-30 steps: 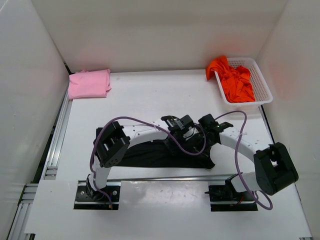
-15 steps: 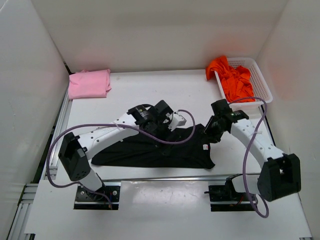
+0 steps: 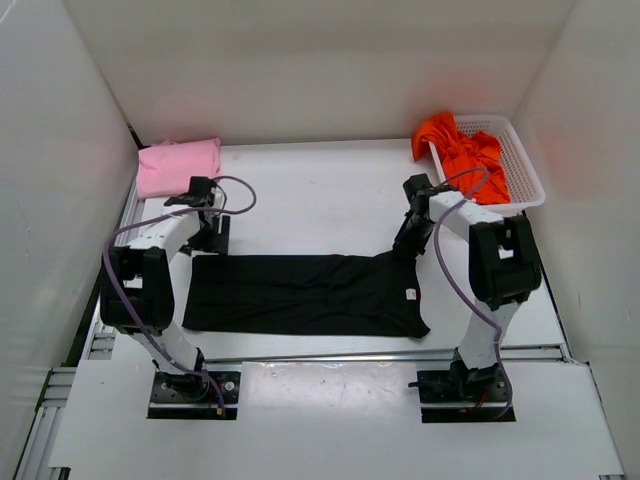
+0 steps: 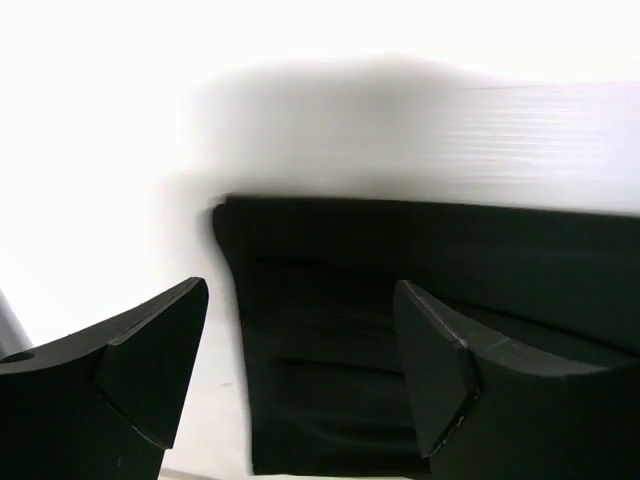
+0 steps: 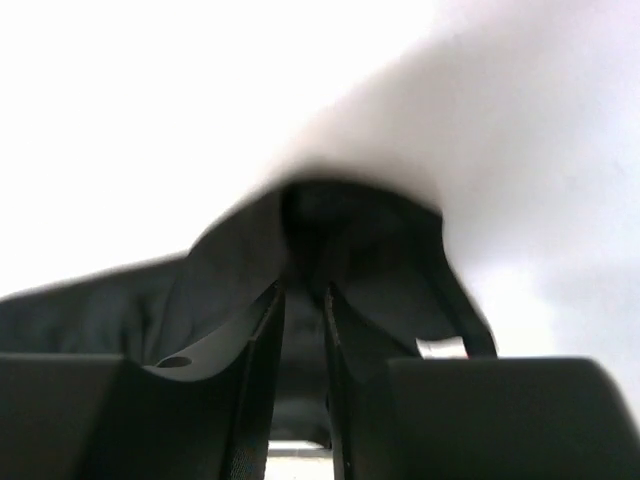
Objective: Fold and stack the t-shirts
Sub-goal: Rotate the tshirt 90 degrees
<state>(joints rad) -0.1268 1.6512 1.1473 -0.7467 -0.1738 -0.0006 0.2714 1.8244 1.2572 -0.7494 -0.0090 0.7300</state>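
A black t-shirt [image 3: 300, 295] is laid flat across the near half of the white counter [image 3: 300, 200], stretched lengthwise from left to right between the two arms. Its far left corner is straddled by the left fingers [image 3: 208, 238], which are seen from the left wrist camera to be spread wide and released [image 4: 150, 365], with nothing gripped between them. The shirt's corner [image 4: 400, 270] is seen lying on the counter just beneath them.

At the shirt's far right end, the right fingers [image 3: 403, 243] are clenched on a fold of the black fabric. From the right wrist camera, the fingers [image 5: 262, 350] are shown drawn close together, and the cloth [image 5: 340, 215] is tented up around them. A small white label [image 3: 408, 293] is visible on the shirt near its right edge.

A pink t-shirt [image 3: 178, 167] is seen folded at the far left corner of the counter, well apart from the black one. An orange-red t-shirt [image 3: 470, 160] is heaped in a white mesh basket [image 3: 495, 206] at the far right corner, with part of it draped over the basket's left rim.
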